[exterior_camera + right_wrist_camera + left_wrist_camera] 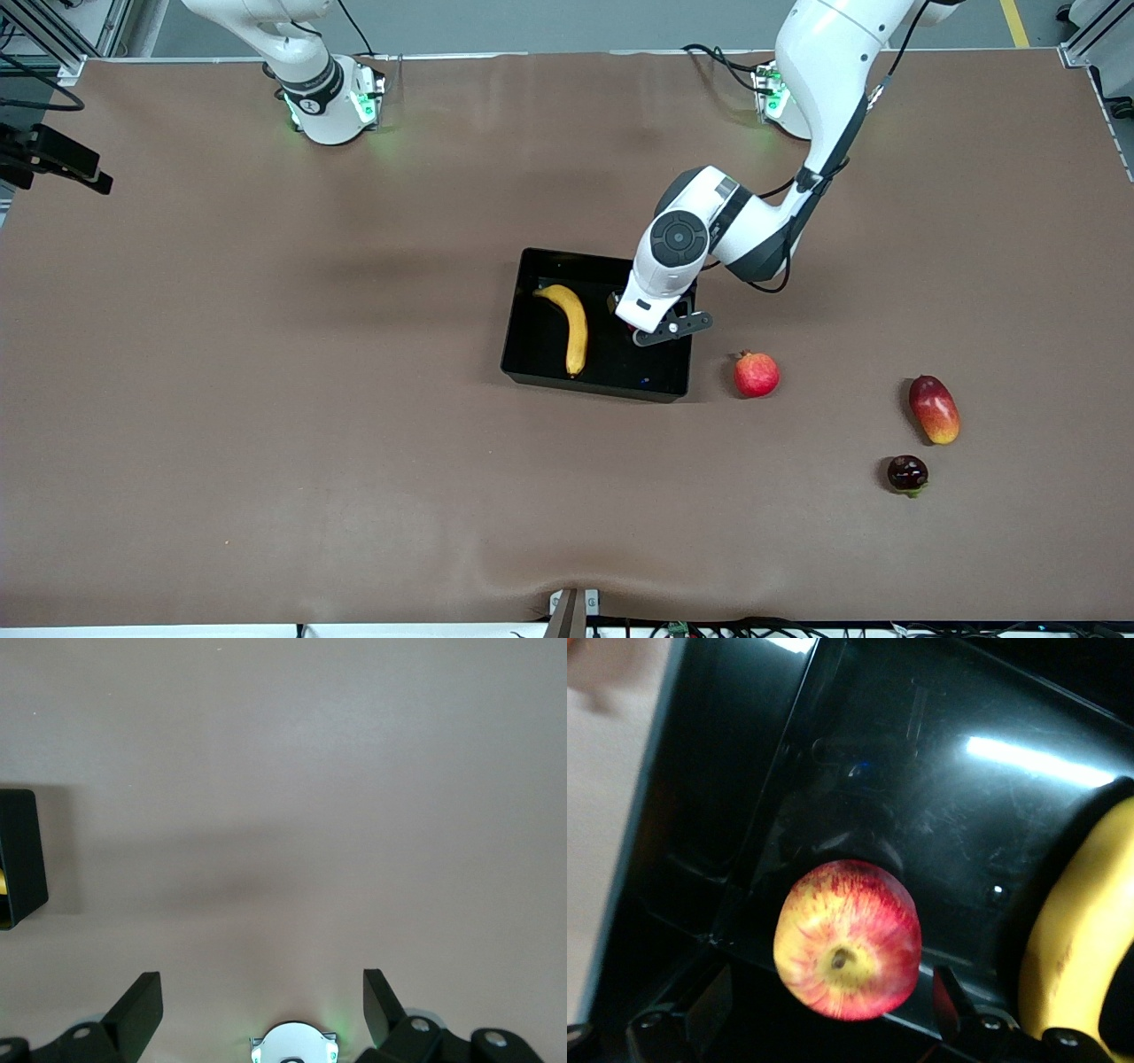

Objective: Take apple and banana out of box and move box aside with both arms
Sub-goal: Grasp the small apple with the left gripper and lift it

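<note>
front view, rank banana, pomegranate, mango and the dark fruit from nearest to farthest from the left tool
The left tool is over the black tray, open.
1. Banana, in the tray beside the tool.
2. Pomegranate, on the table beside the tray, toward the left arm's end.
3. Dark fruit and mango, at the left arm's end; too close to call.

Even overhead light leaves soft shadows on the brown surface (266,399), while the left wrist view is dim, with white glare streaks on the black tray (1028,757) and a blurred apple (847,939).
</note>
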`<action>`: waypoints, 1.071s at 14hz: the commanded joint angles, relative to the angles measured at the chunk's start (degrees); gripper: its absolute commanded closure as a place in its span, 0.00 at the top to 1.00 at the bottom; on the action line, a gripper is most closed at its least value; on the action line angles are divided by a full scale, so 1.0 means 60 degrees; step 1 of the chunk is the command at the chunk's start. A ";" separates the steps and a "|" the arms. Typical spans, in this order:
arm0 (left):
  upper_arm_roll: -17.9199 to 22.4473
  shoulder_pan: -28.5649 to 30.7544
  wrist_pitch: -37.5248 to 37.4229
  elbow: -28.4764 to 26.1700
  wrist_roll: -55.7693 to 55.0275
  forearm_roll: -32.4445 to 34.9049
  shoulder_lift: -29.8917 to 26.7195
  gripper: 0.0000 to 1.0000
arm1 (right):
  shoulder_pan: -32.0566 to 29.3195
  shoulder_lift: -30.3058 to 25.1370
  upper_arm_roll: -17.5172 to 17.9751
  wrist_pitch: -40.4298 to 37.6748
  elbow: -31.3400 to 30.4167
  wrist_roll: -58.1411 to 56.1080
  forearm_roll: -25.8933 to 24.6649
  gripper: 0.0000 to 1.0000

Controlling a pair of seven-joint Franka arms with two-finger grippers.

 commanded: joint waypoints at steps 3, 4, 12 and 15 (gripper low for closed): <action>0.0044 -0.0094 0.0583 -0.0082 -0.0565 0.0187 0.0280 1.00 | -0.0136 0.0003 0.0069 -0.0075 0.0054 -0.0073 0.0048 1.00; 0.0059 -0.0080 0.0583 -0.0082 -0.0565 0.0187 0.0294 1.00 | -0.0136 0.0003 0.0069 -0.0075 0.0054 -0.0059 0.0048 1.00; 0.0074 0.0241 -0.0001 0.0094 -0.0492 0.0187 -0.0991 0.00 | -0.0136 0.0003 0.0069 -0.0089 0.0054 -0.0059 0.0048 1.00; 0.0044 0.0987 -0.0820 0.0225 -0.0143 0.0187 -0.2294 0.00 | -0.0136 0.0003 0.0069 -0.0090 0.0054 -0.0059 0.0048 1.00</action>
